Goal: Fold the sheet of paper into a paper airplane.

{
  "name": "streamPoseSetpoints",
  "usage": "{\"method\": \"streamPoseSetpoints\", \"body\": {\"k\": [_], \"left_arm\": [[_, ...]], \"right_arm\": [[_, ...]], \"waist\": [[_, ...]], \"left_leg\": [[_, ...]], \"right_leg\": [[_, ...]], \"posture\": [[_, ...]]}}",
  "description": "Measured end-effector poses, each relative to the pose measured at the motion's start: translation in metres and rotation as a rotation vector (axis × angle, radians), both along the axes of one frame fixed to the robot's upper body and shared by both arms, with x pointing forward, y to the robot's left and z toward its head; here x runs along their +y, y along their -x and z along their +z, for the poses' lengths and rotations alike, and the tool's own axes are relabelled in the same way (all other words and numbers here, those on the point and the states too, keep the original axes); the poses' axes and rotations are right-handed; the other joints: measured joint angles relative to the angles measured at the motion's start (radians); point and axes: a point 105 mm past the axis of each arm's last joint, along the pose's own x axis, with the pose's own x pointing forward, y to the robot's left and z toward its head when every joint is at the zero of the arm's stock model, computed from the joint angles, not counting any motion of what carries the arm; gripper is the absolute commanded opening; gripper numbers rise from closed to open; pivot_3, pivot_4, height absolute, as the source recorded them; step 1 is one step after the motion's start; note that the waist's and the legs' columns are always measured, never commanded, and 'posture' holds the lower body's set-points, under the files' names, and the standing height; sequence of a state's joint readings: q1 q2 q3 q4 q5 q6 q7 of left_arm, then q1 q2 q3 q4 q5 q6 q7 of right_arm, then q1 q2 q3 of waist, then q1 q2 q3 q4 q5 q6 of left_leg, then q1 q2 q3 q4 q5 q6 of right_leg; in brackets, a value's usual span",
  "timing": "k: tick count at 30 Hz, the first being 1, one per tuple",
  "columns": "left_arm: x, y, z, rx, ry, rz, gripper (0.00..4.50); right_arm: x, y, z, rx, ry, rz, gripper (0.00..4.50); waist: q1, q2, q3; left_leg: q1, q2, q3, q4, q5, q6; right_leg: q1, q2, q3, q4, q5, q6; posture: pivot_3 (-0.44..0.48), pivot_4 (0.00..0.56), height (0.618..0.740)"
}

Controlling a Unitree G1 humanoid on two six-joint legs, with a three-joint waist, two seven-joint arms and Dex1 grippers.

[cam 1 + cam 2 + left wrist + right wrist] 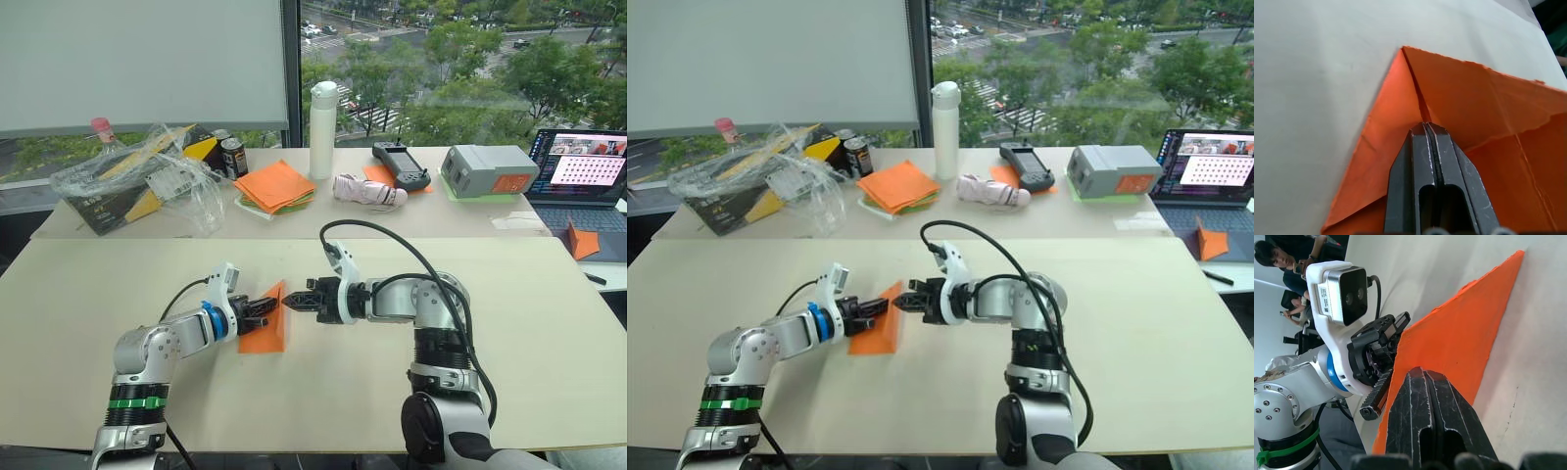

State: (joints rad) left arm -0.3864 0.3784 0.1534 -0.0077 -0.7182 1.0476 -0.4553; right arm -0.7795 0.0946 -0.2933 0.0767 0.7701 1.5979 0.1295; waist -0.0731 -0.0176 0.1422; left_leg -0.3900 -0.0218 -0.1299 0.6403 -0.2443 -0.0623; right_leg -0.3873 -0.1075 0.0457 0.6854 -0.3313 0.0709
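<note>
From my seat, L to R: my left end effector (266, 307) has its fingers clenched on the near-left part of the sheet of paper (266, 331), w/ the tips pressed together right at a crease where two folded flaps meet in the left wrist view. The paper is partly folded, lying on the front tabletop (549, 323) between my two arms, one corner lifted off the surface and pointing up toward the right arm. My right end effector (291, 304) comes in from the other side, fingers shut, tips at the raised corner; looks like it's touching or pinching the edge there, but I can't tell for sure whether paper is betw the tips. Handling-wise: I judge it's very light, thin, floppy away from the creases, stiffer along them, and the edges already look a bit ragged, so it'll tear if both arms pull apart. Best grip is on doubled layers near a crease, not a single loose edge. It'll also slide on the smooth tabletop, so one side needs pinning while the other folds. Farther back on the rear tabletop sit a stack of orange and green sheets (273, 186) and a white bottle (322, 130), well apart from the work.
</note>
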Motion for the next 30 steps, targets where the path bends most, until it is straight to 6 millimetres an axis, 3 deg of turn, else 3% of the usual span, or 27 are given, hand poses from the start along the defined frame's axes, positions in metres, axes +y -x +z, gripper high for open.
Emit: {"method": "streamPoseSetpoints", "body": {"k": [10, 30], "left_arm": [[0.002, 0.005, -0.002, -0.01, -0.005, -0.005, 0.0], [0.029, 0.021, -0.006, -0.008, -0.019, 0.068, 0.0]], "right_arm": [[0.009, 0.001, -0.001, -0.02, 0.015, 0.02, 0.03], [0.039, 0.004, -0.015, -0.033, 0.023, 0.097, 0.03]], "waist": [[-0.001, 0.0, 0.0], [-0.023, 0.0, 0.0]], "left_leg": [[0.0, 0.0, 0.0, 0.0, 0.0, 0.0], [0.001, 0.0, -0.001, 0.001, -0.001, 0.001]], "right_leg": [[0.0, 0.0, 0.0, 0.0, 0.0, 0.0], [0.0, 0.0, 0.0, 0.0, 0.0, 0.0]], "posture": [[0.0, 0.15, 0.74], [0.0, 0.15, 0.74]]}}
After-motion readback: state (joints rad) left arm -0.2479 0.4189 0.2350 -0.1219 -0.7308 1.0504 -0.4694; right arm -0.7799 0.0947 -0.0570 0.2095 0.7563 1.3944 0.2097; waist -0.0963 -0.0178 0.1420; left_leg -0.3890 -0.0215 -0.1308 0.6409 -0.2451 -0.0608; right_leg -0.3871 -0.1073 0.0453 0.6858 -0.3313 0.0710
